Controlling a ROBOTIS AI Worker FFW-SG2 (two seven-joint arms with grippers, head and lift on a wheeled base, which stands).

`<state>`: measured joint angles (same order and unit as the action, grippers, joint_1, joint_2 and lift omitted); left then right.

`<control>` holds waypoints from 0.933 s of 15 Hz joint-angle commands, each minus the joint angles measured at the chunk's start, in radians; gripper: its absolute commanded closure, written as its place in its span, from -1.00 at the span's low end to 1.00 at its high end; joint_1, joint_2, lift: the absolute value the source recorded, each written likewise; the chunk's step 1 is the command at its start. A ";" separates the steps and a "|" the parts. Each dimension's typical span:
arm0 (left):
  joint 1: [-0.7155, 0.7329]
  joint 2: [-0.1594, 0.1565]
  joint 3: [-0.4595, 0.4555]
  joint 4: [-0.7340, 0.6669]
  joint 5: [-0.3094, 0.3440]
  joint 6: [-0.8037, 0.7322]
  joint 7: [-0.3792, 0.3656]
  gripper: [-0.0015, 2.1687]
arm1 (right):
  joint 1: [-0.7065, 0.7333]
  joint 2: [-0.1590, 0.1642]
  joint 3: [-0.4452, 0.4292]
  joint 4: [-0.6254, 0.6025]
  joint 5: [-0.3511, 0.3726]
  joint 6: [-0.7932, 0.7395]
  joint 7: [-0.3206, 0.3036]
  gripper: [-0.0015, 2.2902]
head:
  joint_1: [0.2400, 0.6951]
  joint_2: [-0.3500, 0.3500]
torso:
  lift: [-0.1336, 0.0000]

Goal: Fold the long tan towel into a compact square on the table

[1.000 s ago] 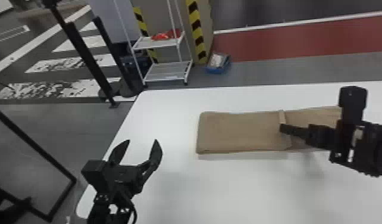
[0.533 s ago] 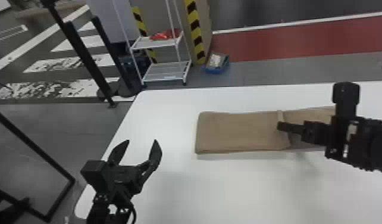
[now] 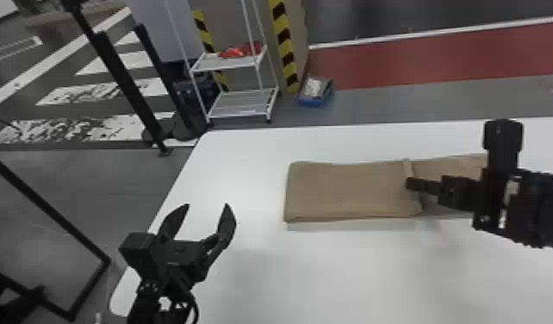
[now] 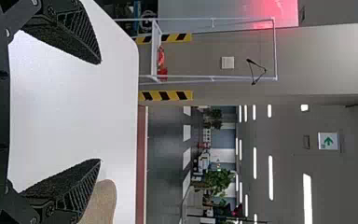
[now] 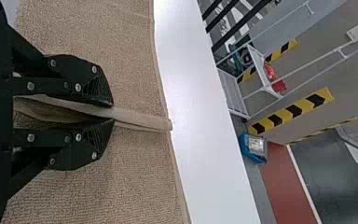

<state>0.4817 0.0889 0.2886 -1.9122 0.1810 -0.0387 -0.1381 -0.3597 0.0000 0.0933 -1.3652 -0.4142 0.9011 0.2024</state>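
Note:
The tan towel (image 3: 349, 189) lies as a long flat strip across the table, with a raised ridge of cloth near its middle. At that ridge is my right gripper (image 3: 411, 183). In the right wrist view, my right gripper (image 5: 112, 113) is shut on the end edge of the towel (image 5: 142, 120), pinching a layer that stands up from the cloth below. To the left of the towel and apart from it, my left gripper (image 3: 206, 209) stands open over the table. The left wrist view has my left gripper (image 4: 100, 112) with nothing between its fingers and a towel corner (image 4: 103, 203) beyond one finger.
The white table (image 3: 374, 267) has its left edge beneath the left gripper. On the floor behind stand a white wire shelf (image 3: 241, 103) and a blue box (image 3: 315, 92). Black metal posts (image 3: 120, 82) rise beyond the table's left side.
My right gripper has barely moved, and the pinched ridge of the towel has stayed in place. My left arm has kept practically still.

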 commanded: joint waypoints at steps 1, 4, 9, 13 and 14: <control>0.000 0.000 0.000 0.001 0.000 -0.002 0.000 -0.86 | -0.001 0.001 0.002 0.000 0.000 0.000 0.000 -0.15 | 1.00 0.94 | -0.84; -0.002 0.000 0.000 0.002 0.000 -0.002 0.000 -0.86 | -0.001 0.001 0.002 0.000 0.000 0.000 0.000 -0.02 | 1.00 0.95 | -0.84; -0.002 0.000 0.001 0.008 0.000 -0.002 -0.002 -0.86 | -0.001 0.001 -0.001 0.002 0.000 0.000 0.002 0.05 | 1.00 0.95 | -0.84; 0.000 0.002 0.006 0.013 0.000 -0.005 -0.002 -0.86 | -0.002 0.001 -0.004 0.006 0.000 0.000 0.003 0.32 | 1.00 0.95 | -0.84; 0.000 0.002 0.006 0.015 0.000 -0.005 -0.002 -0.86 | -0.002 0.001 -0.003 0.006 0.000 0.003 0.005 0.43 | 1.00 0.95 | -0.84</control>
<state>0.4815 0.0905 0.2932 -1.8996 0.1810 -0.0430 -0.1396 -0.3621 0.0000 0.0903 -1.3592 -0.4142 0.9014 0.2065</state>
